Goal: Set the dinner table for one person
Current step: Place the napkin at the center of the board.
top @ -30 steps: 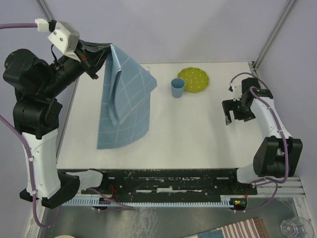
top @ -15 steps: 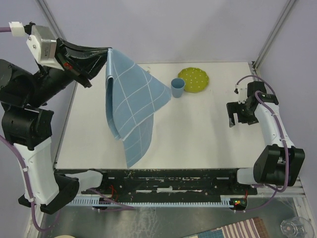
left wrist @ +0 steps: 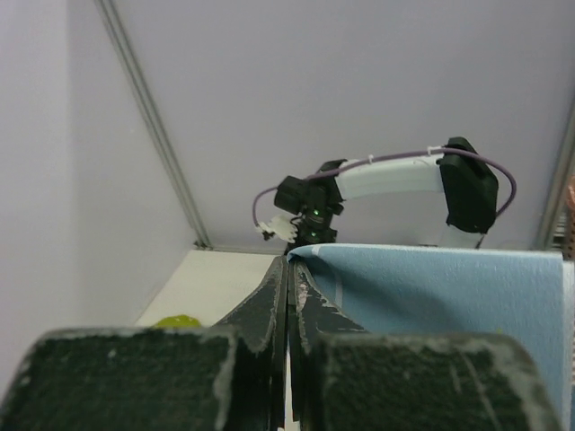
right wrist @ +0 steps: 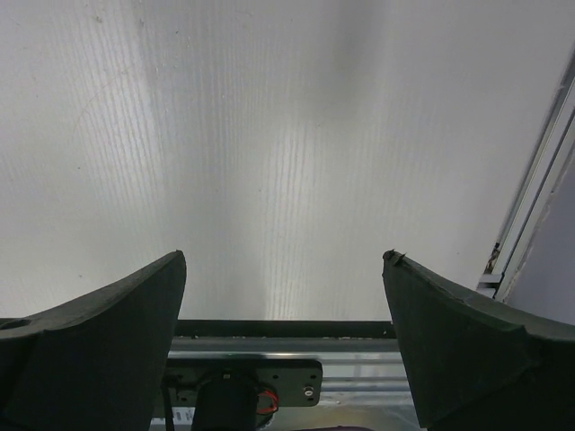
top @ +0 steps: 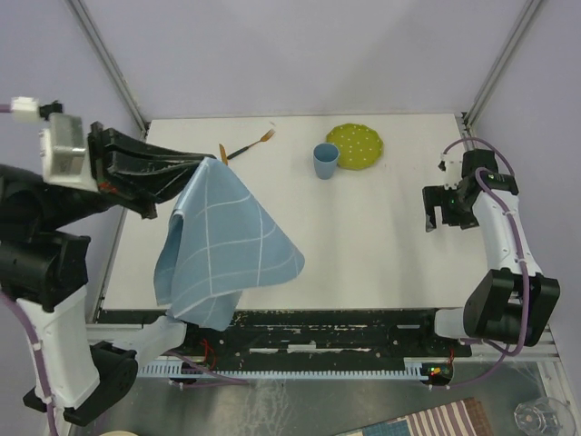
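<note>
Left pincer point(top: 213, 162): closed tight on the top edge of a light-blue cloth with a white grid point(top: 227, 245). The left wrist view shows the two black fingers pressed together with the fabric caught between them. The arm holds it raised over the near-left part of the table.
Right pincer point(top: 442, 216): jaws spread wide with nothing between them. It hangs over bare tabletop near the right edge and touches nothing.
Dinner table point(top: 381, 245): large plain white matte rectangular top, spread in front of both arms.
Cloth position: it hangs in loose folds from a single pinched spot. In the overhead view its lower hem falls past the table's near edge, over the black rail. Whether it touches the tabletop cannot be told.
Plate point(top: 355, 144): round, yellow-green and dotted, at the far edge, well apart from the cloth.
Cup point(top: 325, 161): small, blue and upright, just beside the plate on its left.
Fork point(top: 250, 147): thin, lying at the far left; a small orange piece lies just beside it.
Biggest risk: if released here, the cloth would likely land bunched and partly off the near edge, because it hangs folded and too close to the arms.
Lesser risk: the fabric may slip free, since only a small bite of its edge is gripped.
Smallest risk: a swinging hem could drag across the table and crease.
</note>
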### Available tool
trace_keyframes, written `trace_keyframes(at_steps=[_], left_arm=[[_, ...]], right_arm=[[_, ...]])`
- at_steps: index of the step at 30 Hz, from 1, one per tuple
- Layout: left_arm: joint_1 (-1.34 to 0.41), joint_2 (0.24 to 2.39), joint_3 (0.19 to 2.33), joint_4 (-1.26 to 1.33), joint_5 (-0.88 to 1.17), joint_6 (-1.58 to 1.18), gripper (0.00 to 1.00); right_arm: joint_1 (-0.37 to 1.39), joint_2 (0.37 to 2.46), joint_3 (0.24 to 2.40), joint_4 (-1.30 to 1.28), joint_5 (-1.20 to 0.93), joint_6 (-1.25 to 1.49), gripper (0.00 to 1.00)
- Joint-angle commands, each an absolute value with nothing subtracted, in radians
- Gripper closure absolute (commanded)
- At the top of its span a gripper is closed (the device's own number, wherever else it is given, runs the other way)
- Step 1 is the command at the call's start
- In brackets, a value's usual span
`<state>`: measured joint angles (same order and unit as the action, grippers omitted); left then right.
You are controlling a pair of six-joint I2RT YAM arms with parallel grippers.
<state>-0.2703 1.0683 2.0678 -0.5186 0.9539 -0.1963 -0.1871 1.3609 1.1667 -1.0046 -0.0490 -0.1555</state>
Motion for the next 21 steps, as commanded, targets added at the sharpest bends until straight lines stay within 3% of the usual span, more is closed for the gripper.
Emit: trace_keyframes(at_steps=[1,4,12,21], left_arm=[[-0.269,1.135,1.847,-0.299,1.089,-0.341,0.97],[-0.270,1.204,1.727,-0.168,1.117,-0.394,0.97],[-0.376,1.482,1.710,-0.148,1.152,-0.295,0.97],[-0.578,1.757,1.914,-0.239,1.130,-0.202,0.97]], right_arm=[[-0.198,1.305,1.199,-0.997,-0.062,-0.146,0.01],[-0.201,1.275,1.165,-0.989,-0.061,-0.146,0.01],[-0.210,1.201,1.110,-0.966,-0.064,-0.144,0.01],[-0.223,1.169,1.099,-0.946,-0.066,-0.143,0.01]])
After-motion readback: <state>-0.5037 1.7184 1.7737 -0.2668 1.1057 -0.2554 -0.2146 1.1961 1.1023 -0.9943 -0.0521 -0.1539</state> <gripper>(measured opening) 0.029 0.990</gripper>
